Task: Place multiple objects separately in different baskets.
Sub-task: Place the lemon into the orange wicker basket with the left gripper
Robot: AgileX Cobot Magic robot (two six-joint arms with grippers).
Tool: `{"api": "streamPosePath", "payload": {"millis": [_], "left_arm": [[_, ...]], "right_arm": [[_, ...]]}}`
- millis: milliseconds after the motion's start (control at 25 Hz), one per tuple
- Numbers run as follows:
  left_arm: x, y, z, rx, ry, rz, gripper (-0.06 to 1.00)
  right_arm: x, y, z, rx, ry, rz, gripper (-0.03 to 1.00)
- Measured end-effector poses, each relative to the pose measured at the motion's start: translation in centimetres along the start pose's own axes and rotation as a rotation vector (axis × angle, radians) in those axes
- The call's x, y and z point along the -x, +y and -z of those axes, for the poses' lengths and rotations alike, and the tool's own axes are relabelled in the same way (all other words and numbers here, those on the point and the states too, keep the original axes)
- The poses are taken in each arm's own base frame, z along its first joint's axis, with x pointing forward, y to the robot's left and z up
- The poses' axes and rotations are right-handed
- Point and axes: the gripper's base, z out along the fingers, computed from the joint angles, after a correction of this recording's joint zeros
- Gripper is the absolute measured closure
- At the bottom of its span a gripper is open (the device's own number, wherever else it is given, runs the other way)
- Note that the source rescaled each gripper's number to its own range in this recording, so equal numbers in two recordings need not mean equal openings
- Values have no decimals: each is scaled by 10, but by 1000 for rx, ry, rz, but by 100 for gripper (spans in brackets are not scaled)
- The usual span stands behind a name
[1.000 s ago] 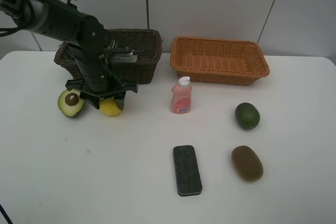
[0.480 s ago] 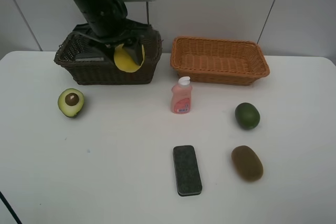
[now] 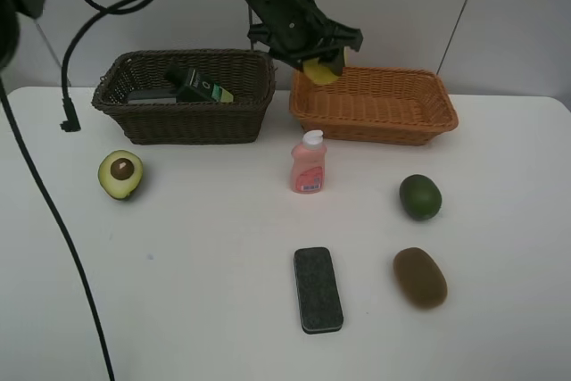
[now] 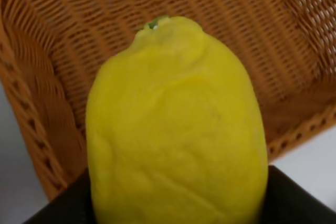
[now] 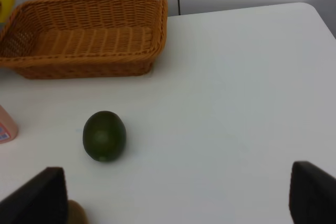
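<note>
Where the left hand hangs: upper middle of the high view, above the left end of the light orange-tan basket.
Left hand state: clamped on the yellow lemon, with dark pads at both of its sides.
Lemon: held in the air over that basket's left end, not resting on the weave.
Right hand: fingers wide apart at the lower corners of its own view, holding nothing, above the table.
Light basket contents: only bare weave shows on its floor.
Dark brown basket contents: dark green pump bottle lying down, and a grey translucent cup beside it, dim.
On the table: halved avocado at left, pink white-capped bottle upright in the middle, green avocado at right, brown kiwi below it, black rectangular eraser at lower middle.
Left wrist view only: the lemon's green stem nub and the weave close behind it.
Right wrist view only: the right hand's fingers; the high view lacks them.
Counts: two baskets; eight objects, namely one held, two in the dark basket and five on the table.
</note>
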Motion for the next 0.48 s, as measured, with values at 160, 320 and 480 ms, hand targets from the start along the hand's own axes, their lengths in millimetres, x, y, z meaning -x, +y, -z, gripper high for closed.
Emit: {"api": "streamPosePath", "payload": {"millis": [160,320,480], "left_arm": [[-4,6,-38,4,-2,16,43],[-7,9,-49,6,-3,19,38],[-5,8,-48,8,-15,14,-1]], "right_arm": [[0,0,0,0,0,0,-3],[0,0,0,-1,0,0,-3],[0,0,0,-1,0,0,-3]]}}
